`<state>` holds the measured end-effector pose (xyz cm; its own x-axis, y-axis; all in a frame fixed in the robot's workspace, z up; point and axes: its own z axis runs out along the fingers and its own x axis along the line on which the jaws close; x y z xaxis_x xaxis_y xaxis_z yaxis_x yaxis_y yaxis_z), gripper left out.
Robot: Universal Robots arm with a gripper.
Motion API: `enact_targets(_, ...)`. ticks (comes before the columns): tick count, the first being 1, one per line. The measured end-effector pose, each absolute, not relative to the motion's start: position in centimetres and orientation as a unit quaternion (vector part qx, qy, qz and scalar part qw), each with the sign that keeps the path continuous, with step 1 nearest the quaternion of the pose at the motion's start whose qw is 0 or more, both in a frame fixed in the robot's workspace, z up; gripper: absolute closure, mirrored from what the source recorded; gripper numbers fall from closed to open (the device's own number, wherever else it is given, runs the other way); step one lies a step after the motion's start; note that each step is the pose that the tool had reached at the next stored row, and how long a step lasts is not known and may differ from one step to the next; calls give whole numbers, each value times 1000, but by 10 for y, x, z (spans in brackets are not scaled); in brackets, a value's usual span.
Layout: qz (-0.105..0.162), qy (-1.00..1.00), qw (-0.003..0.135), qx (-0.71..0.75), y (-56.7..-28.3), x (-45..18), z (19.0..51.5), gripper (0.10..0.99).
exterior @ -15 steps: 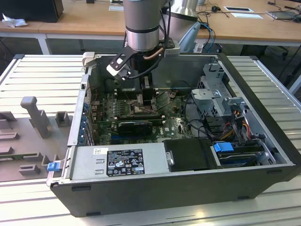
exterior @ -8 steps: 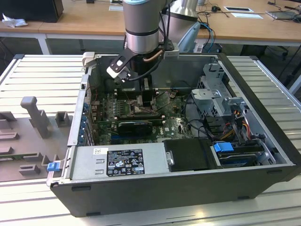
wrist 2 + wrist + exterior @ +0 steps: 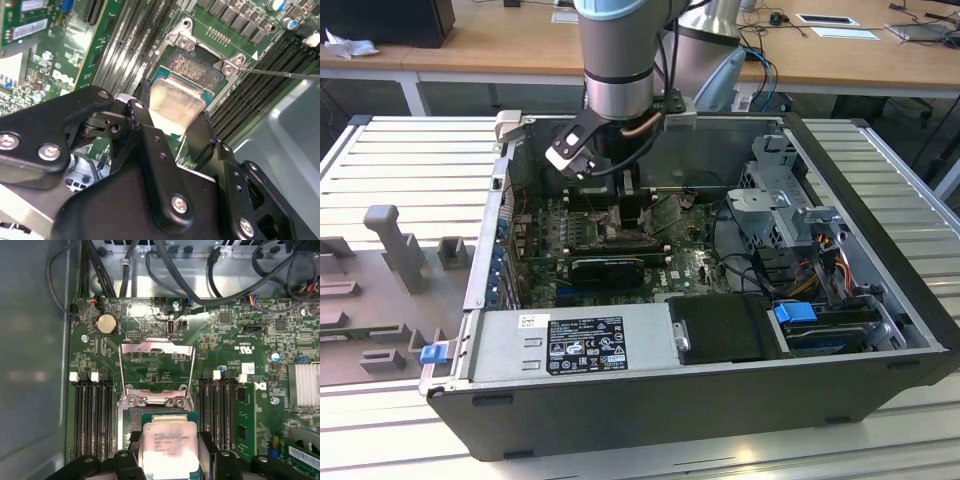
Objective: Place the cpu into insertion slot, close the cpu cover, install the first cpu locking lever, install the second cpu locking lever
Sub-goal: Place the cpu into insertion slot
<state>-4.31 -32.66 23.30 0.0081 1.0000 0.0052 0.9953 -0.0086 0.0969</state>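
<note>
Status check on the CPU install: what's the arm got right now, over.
Status: pincer shut on the cpu. Chip low over the insertion slot, seated or not, cannot tell. The cpu cover stands open, off the slot.

The arm [image 3: 615,60] stands vertical, with the wrist [image 3: 617,95] pointing straight down. The gripper [image 3: 174,109] hangs directly beneath it, both black fingers [image 3: 199,137] closed against opposite edges of the cpu [image 3: 169,447]

1 cpu [image 3: 170,447], 1 insertion slot [image 3: 192,67], 1 cpu cover [image 3: 131,347], 1 mobo [image 3: 225,340], 1 pc case [image 3: 720,410], 2 fingers [image 3: 202,140].
</note>
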Motion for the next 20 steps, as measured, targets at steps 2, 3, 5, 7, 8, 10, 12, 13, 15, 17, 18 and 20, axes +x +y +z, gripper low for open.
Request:
enact_targets(2, 36, 702, 33, 710, -325, -43, 229, 557)
enact_targets(3, 36, 702, 33, 710, -324, -44, 227, 557)
enact_targets(5, 36, 702, 33, 711, -323, -44, 225, 557)
enact_targets(7, 36, 700, 33, 712, -320, -48, 220, 557)
enact_targets(8, 36, 698, 33, 714, -319, -50, 217, 557)
enact_targets(10, 35, 698, 34, 714, -318, -49, 213, 557)
enact_targets(12, 35, 696, 34, 716, -315, -49, 211, 557)
enact_targets(13, 35, 693, 34, 719, -315, -49, 210, 557)
enact_targets(15, 35, 691, 34, 721, -314, -49, 209, 557)
enact_targets(17, 34, 691, 34, 721, -314, -48, 208, 557)
enact_targets(18, 34, 691, 34, 721, -314, -47, 208, 557)
enact_targets(20, 34, 691, 34, 721, -314, -47, 206, 557)
